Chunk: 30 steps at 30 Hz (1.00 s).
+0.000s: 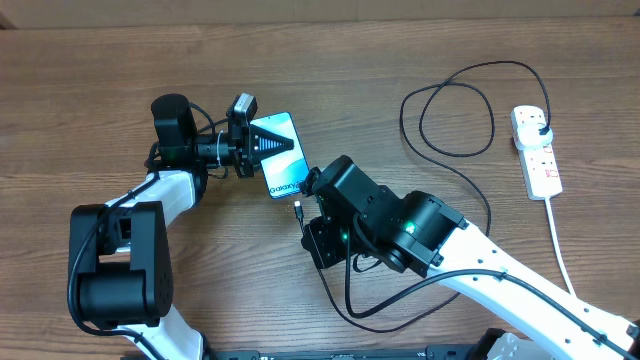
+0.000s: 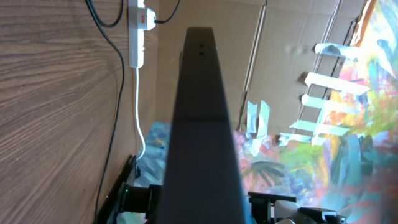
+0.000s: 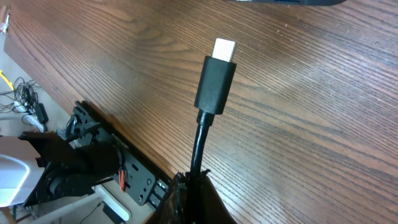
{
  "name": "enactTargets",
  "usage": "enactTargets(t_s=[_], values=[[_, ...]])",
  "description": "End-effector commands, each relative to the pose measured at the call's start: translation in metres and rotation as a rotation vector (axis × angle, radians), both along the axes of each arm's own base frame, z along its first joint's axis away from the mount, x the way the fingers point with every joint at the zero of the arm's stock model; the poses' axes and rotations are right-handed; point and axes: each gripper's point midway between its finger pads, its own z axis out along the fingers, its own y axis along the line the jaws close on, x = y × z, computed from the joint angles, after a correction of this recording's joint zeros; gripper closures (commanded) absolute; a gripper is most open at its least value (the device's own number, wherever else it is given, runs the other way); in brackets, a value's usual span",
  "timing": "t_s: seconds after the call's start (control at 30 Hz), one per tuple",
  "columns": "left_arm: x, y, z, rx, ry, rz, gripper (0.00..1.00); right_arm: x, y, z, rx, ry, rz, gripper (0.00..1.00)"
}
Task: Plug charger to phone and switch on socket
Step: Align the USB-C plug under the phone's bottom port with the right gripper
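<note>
The phone [image 1: 284, 160], with a light-blue "Galaxy" screen, is held by my left gripper [image 1: 262, 146], which is shut on it; in the left wrist view its dark edge [image 2: 200, 124] fills the middle. My right gripper [image 1: 303, 216] is shut on the black charger cable [image 3: 198, 149] just behind its connector [image 3: 217, 74], whose silver tip points away above the wood, near the phone's lower end. The cable [image 1: 450, 150] loops across the table to a white plug [image 1: 540, 127] seated in the white power strip [image 1: 536, 150]. The strip also shows in the left wrist view [image 2: 139, 31].
The strip's thick white cord [image 1: 562, 250] runs toward the front right edge of the table. The wooden table [image 1: 120, 80] extends around. The arm bases and mounts stand along the front edge [image 1: 115, 270].
</note>
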Motion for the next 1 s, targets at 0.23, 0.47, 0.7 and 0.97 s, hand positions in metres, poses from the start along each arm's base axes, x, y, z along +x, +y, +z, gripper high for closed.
enactTargets(t_s=[0.23,0.47,0.7,0.97], values=[[-0.009,-0.019,0.012,-0.012,-0.153,-0.085,0.96,-0.003,0.001,-0.003,-0.004,-0.019,0.050,0.96],[-0.010,-0.021,0.012,-0.012,-0.152,-0.088,0.96,0.000,-0.003,-0.007,-0.034,-0.027,0.036,0.96],[-0.010,-0.021,0.012,-0.012,-0.153,-0.088,0.96,0.000,-0.010,-0.014,-0.079,-0.020,0.024,0.96],[-0.010,-0.021,0.012,-0.012,-0.140,-0.089,0.96,-0.003,-0.013,-0.016,-0.092,-0.005,0.027,0.96]])
